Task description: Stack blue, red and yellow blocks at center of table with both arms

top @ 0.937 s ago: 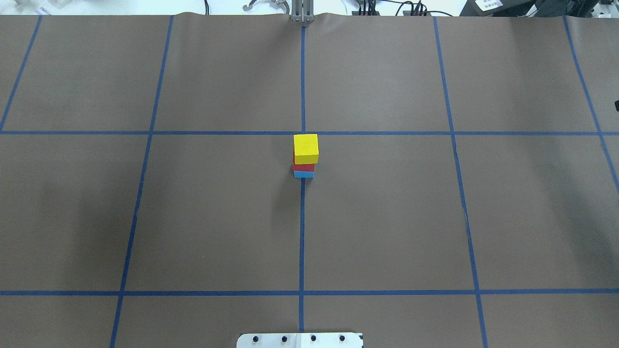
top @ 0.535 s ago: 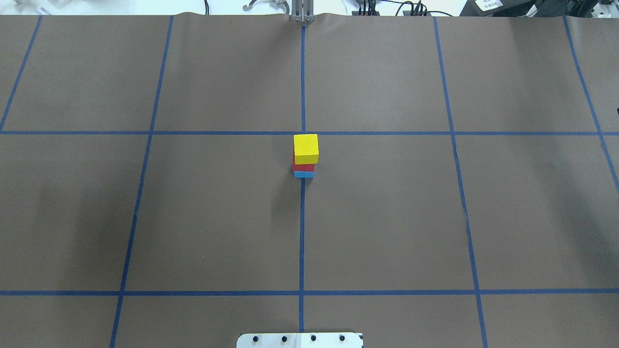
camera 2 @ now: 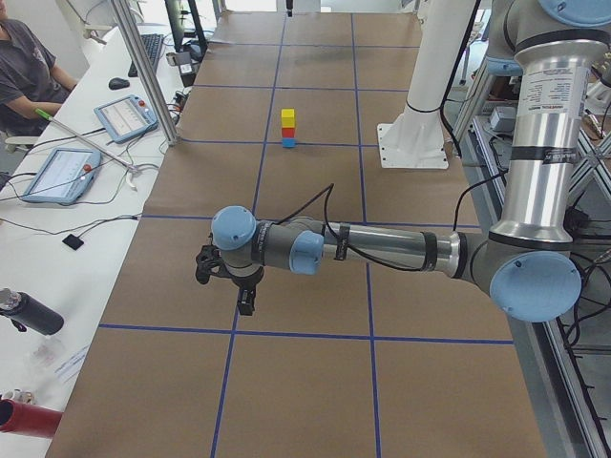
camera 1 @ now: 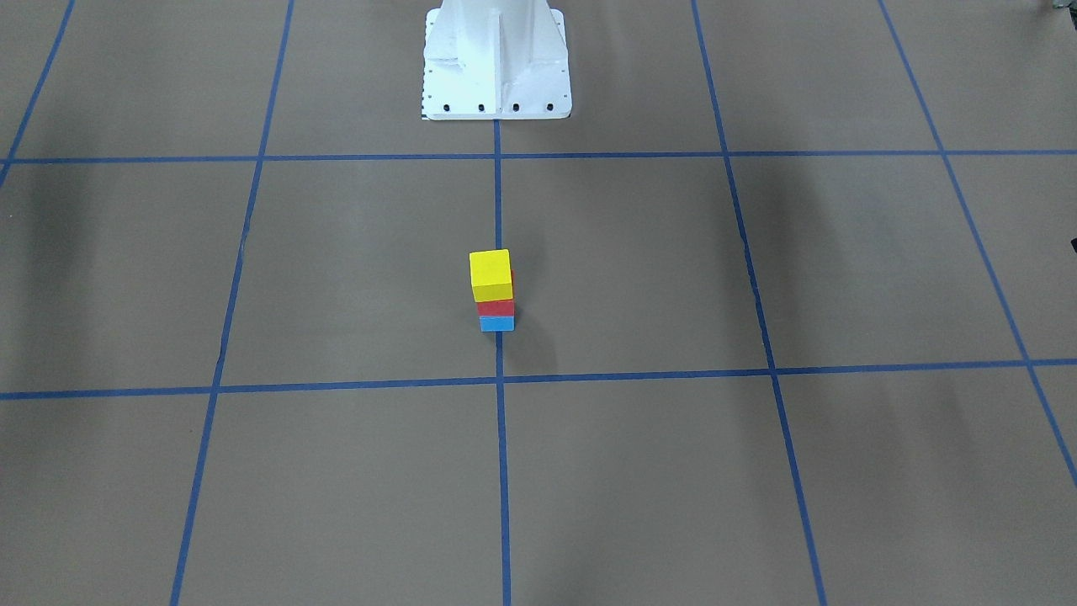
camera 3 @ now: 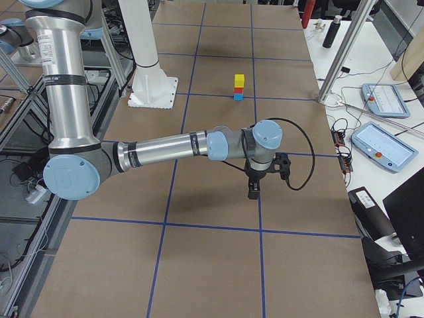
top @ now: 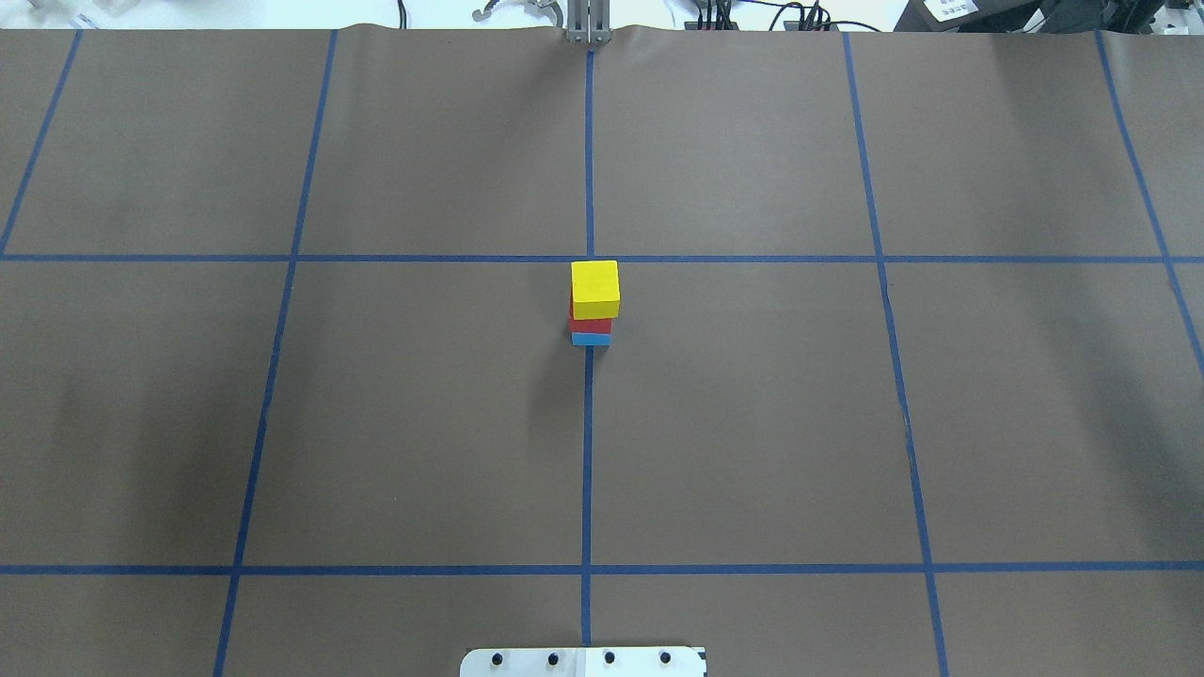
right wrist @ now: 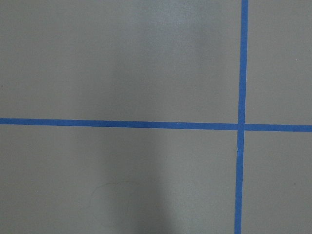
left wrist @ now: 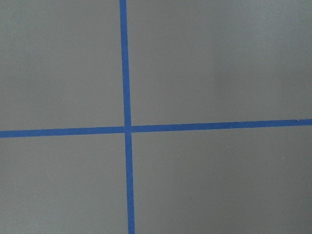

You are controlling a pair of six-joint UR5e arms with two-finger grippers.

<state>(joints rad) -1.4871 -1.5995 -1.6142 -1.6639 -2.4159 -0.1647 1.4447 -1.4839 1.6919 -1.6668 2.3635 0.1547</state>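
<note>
- Only side views are showing left gripper [camera 2: 244, 298], right gripper [camera 3: 254, 189]; grip state: cannot tell if open or closed, both holding nothing;
- one yellow cube [top: 595, 287] is sitting atop one red cube [top: 591, 325] atop one blue cube [top: 591, 339].

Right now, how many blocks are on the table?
3, in one central stack: blue block at the bottom, red block above it, yellow block on top. No others visible.
</note>
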